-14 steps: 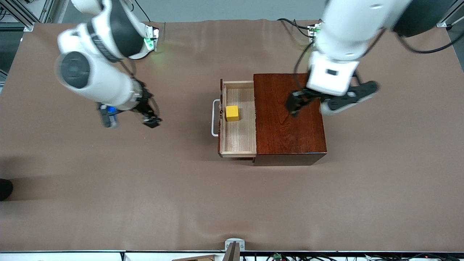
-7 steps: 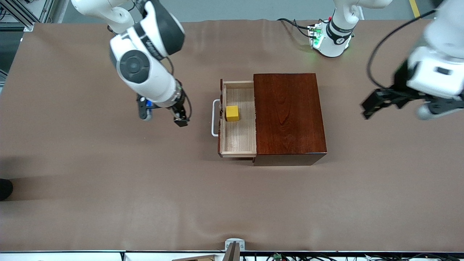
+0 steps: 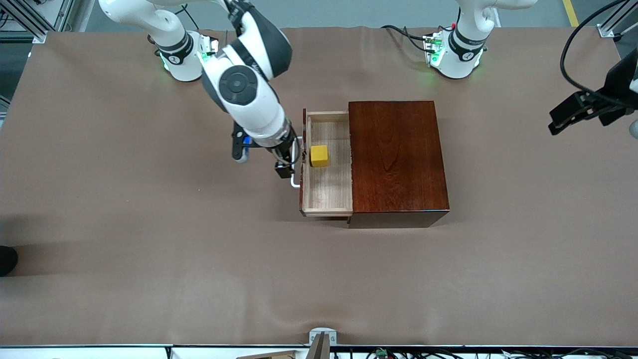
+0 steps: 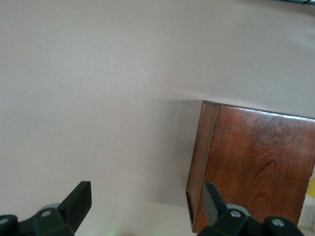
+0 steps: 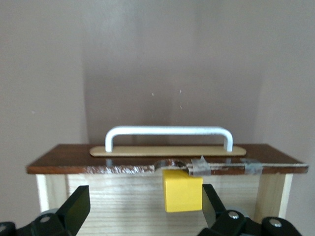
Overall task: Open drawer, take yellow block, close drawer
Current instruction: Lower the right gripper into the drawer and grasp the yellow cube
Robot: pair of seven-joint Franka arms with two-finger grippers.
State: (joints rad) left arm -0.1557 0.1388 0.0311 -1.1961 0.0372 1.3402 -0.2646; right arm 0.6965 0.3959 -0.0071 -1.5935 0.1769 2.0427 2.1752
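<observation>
The small bright yellow cube block [image 3: 319,156] sits on the pale light-wood floor of the drawer [image 3: 329,189], which is pulled out of the glossy dark reddish-brown wooden box [image 3: 396,159] toward the right arm's end of the worktop; the block rests close to the drawer's front panel, roughly midway along it, and apart from the box's open face. On the outer face of that front panel stands the white U-shaped bar handle [image 3: 295,183], seen in the right wrist view as a pale arch [image 5: 169,132] above the dark panel edge, with the yellow block [image 5: 182,191] just inside the drawer. The right gripper [image 3: 289,162] hangs over the handle and the drawer's front edge, its black fingers [image 5: 74,209] spread apart with nothing between them; the block shows between the two fingers in its wrist view but is not touched. The left gripper [image 3: 580,112] waits well apart from the box, over the bare brown worktop [image 3: 149,239] toward the left arm's end, its fingers [image 4: 78,199] likewise held wide and empty; its wrist view shows the corner of the wooden box [image 4: 256,167] and a sliver of yellow at the picture's edge
</observation>
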